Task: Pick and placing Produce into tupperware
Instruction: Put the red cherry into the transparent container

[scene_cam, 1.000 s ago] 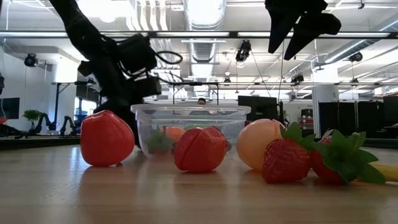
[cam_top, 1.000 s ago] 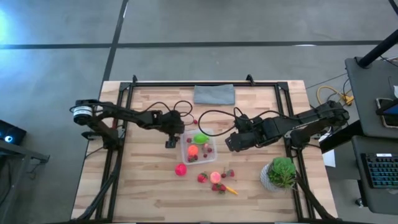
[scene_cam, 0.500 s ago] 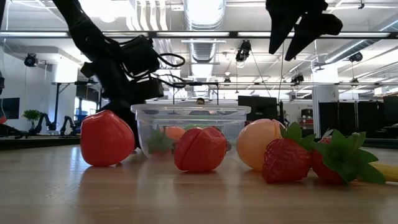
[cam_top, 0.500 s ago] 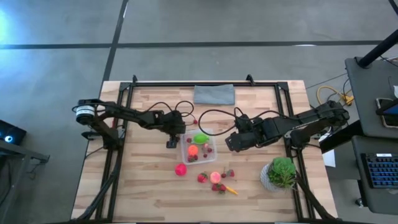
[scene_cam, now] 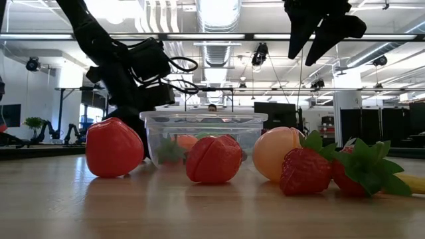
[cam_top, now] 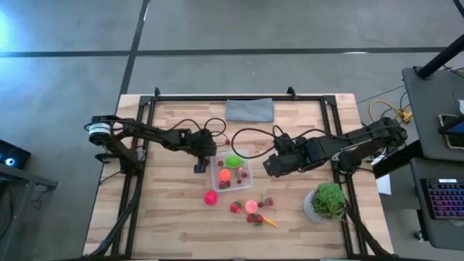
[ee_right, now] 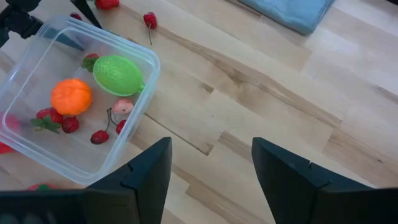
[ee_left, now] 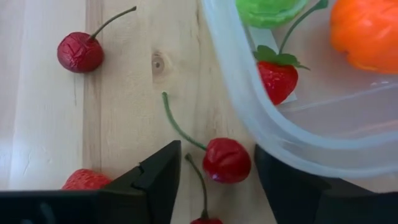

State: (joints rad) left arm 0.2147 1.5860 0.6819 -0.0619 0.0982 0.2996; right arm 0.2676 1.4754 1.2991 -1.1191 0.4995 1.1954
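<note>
My left gripper [ee_left: 214, 180] sits low at the table, jaws apart around a dark-red cherry [ee_left: 227, 160] just beside the tupperware [ee_left: 249, 118] wall, not yet clamped. My right gripper [ee_right: 211, 180] hangs spread and empty, raised above the table beside the tupperware's other side. Inside the box: a green fruit [ee_right: 118, 74], an orange one [ee_right: 71, 96], several berries. Outstanding on the table: pink ball [cam_top: 211, 197], peach ball [cam_top: 251, 206], strawberries [scene_cam: 305, 171], loose cherries. I judge it roughly half done
</note>
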